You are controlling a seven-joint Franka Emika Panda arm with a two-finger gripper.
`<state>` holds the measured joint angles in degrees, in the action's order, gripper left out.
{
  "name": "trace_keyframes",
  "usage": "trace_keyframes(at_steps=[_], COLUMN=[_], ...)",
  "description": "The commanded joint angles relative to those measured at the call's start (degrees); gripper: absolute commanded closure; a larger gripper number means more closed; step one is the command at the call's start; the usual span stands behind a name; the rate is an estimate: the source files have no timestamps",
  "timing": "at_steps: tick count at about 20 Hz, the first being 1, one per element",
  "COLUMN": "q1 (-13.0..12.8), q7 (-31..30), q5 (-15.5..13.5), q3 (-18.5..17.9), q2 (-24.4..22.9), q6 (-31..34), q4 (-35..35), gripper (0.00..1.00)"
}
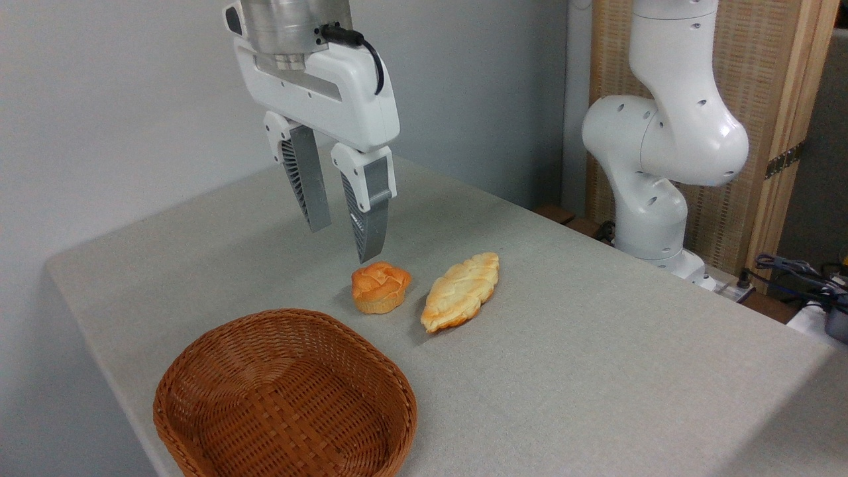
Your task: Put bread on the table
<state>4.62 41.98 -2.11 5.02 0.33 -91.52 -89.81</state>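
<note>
Already we see the bread (460, 291) lying on the counter (596, 371) beside the basket (285, 397); pincer (344, 242) open, empty; nothing left.

Behind my workspace I note a plain pale grey wall (119, 99), evenly lit. At right stands a woven screen in a light wooden frame (782, 132) with a dark hinge. Cables (795, 271) lie at far right.
</note>
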Motion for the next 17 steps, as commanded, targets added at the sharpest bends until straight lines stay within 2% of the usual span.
trace_keyframes(at_steps=[1,3,4,17], q1=[-2.84,-6.01,-6.37,-7.17], q7=[0.56,0.56,0.56,1.79], q5=[0.00,0.00,0.00,-0.53], q3=[-3.33,-6.76,-7.04,-7.31], q2=[0.99,0.90,0.90,0.99], q6=[0.11,0.20,0.20,0.11], q4=[1.66,1.66,1.66,1.66], gripper=[0.00,0.00,0.00,0.00])
